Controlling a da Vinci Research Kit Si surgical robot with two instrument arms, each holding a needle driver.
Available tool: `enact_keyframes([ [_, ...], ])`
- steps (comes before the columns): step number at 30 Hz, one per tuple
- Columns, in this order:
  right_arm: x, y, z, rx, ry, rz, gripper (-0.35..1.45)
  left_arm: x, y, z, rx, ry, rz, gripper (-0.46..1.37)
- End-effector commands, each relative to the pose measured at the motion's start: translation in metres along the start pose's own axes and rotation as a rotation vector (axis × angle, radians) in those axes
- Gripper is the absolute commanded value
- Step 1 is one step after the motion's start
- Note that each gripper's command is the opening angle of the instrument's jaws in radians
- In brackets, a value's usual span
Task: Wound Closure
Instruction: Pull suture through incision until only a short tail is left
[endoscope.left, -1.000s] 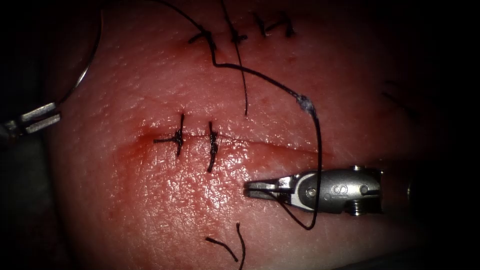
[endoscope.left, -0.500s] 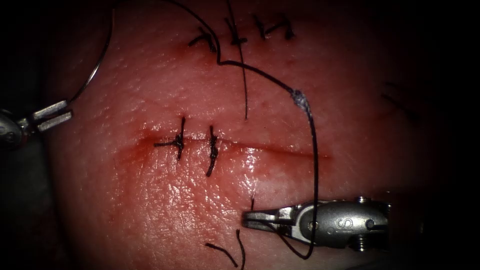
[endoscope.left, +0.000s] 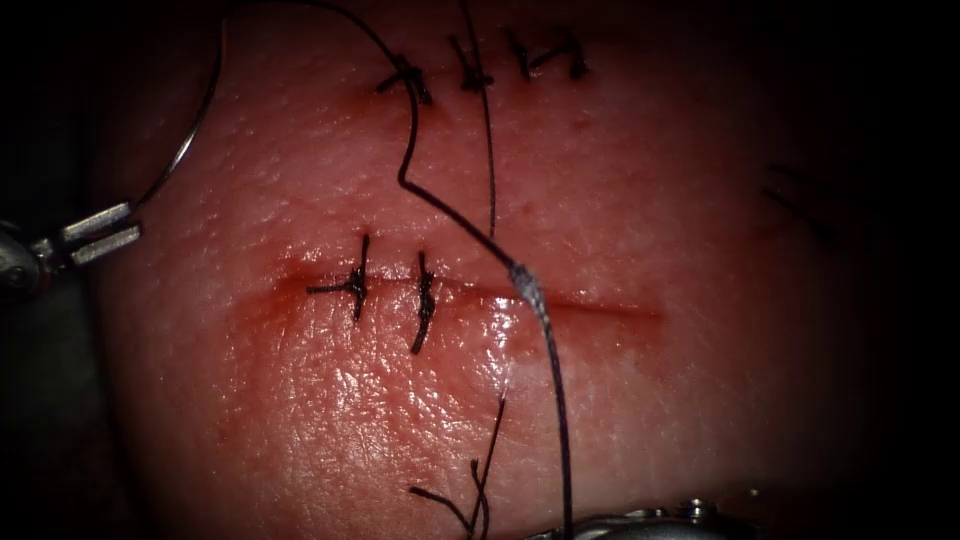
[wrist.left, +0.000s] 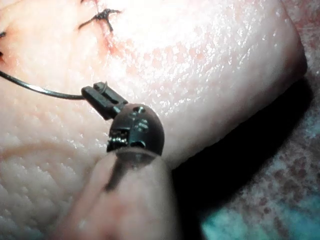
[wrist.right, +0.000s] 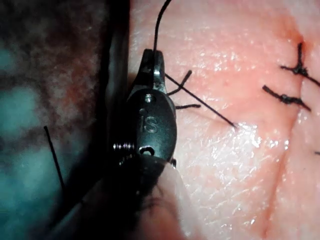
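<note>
The tissue (endoscope.left: 640, 200) has a level cut (endoscope.left: 600, 306) with two dark stitches (endoscope.left: 357, 276) near its left end. My left tool (endoscope.left: 100, 235) sits off the tissue's left edge, jaws shut near one end of the curved needle (endoscope.left: 190, 135). The needle arcs upward, free of the tissue. Close up, the left tool (wrist.left: 98, 93) grips the needle (wrist.left: 40, 90). Black thread (endoscope.left: 405, 170) runs from the top across the cut, past a pale spot (endoscope.left: 527, 283), down to my right tool (wrist.right: 151, 62). The right jaws are shut on the thread (wrist.right: 159, 25). The right tool's metal wrist (endoscope.left: 650, 520) shows at the bottom edge.
A second row of dark stitches (endoscope.left: 480, 65) lies at the top of the tissue. Cut ends of thread (endoscope.left: 450, 500) lie on the tissue below the cut, with a short strand (endoscope.left: 495, 430) rising from them. Red fluid (endoscope.left: 280, 300) stains the cut's left end.
The right tool has moved down to the bottom edge, drawing the thread with it. The thread's pale spot has slid down and left onto the cut. The left tool has barely shifted.
</note>
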Motion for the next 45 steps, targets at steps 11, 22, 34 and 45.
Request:
enact_keyframes([
  [11, 0.0004, -0.0023, 0.0024, 0.197, -0.07, 0.014, -0.35, -0.0003, -0.0002, -0.0007, -0.015, 0.028, 0.013, -0.35],
  [22, -0.0005, -0.005, 0.0056, 0.299, -0.059, -0.014, -0.35, -0.0006, -0.0001, -0.001, -0.017, 0.032, 0.015, -0.35],
  [34, -0.0008, -0.0009, -0.0014, 0.044, 0.034, -0.019, 1.05, -0.0014, -0.001, -0.0012, -0.013, 0.059, 0.033, -0.35],
  [45, -0.0026, 0.0013, -0.0106, -0.109, 0.062, -0.014, 1.05, -0.0035, -0.0031, -0.0042, -0.01, 0.109, 0.036, -0.35],
])
